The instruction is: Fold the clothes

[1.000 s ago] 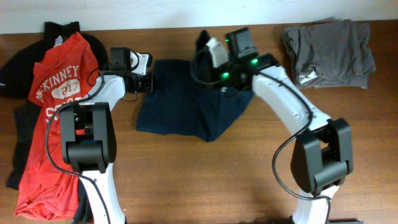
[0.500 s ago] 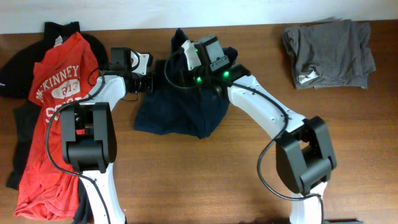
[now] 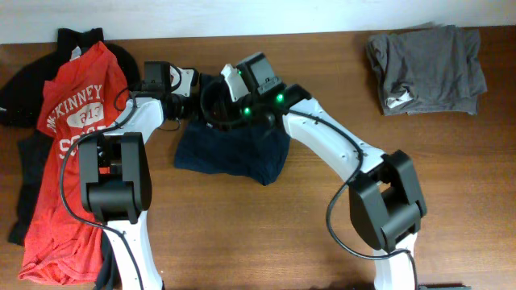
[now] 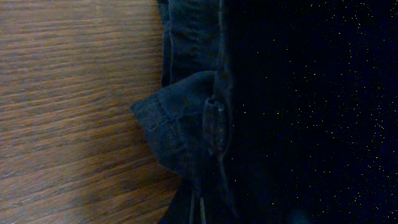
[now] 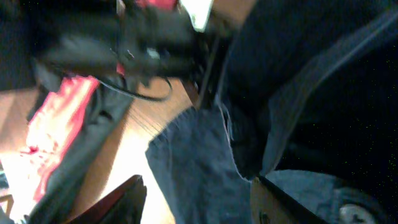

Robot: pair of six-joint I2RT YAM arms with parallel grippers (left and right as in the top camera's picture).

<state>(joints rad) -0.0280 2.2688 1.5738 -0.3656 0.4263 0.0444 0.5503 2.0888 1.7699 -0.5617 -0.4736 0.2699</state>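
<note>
The clothes lie on the wooden table. A dark navy shorts-like piece (image 3: 234, 151) sits at centre, folded over on itself. My left gripper (image 3: 196, 107) is shut on its upper left edge; in the left wrist view the navy fabric (image 4: 280, 112) fills most of the frame around the gripper (image 4: 198, 208). My right gripper (image 3: 216, 113) hovers open just right of the left one, its fingers (image 5: 127, 199) spread over the navy cloth (image 5: 193, 168) and holding nothing. The red T-shirt (image 3: 76, 121) with white lettering and the black pieces (image 3: 24, 93) lie at the far left.
A plain grey garment (image 3: 427, 68) with a small white tag lies at the back right. The left arm (image 5: 143, 43) shows close ahead in the right wrist view. Bare wood (image 3: 266, 225) runs along the table's front.
My right gripper swept left across the navy piece, dragging its right side over toward the left gripper, then opened and let the cloth go. The left gripper stayed put.
</note>
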